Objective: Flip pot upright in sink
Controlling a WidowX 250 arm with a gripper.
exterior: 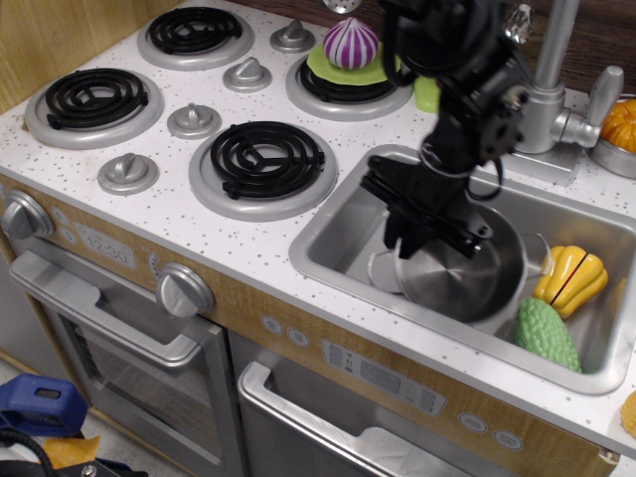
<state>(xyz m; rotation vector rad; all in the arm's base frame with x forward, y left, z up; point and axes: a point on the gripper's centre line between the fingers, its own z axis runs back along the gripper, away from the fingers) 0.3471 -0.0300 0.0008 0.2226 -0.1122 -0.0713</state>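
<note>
The shiny steel pot [467, 280] stands in the grey sink [343, 234] with its opening facing up, so I see its inside. A thin wire handle shows at its right side. My black gripper [419, 231] reaches down from the upper middle and is shut on the pot's left rim. The arm hides the far part of the rim. I cannot tell whether the pot's base rests fully on the sink floor.
A green bumpy vegetable [545, 333] and a yellow toy [571, 278] lie in the sink's right end, close to the pot. The faucet [545, 94] stands behind the sink. Burners [263, 159] and knobs fill the counter to the left. A purple onion [351, 43] sits on a green plate.
</note>
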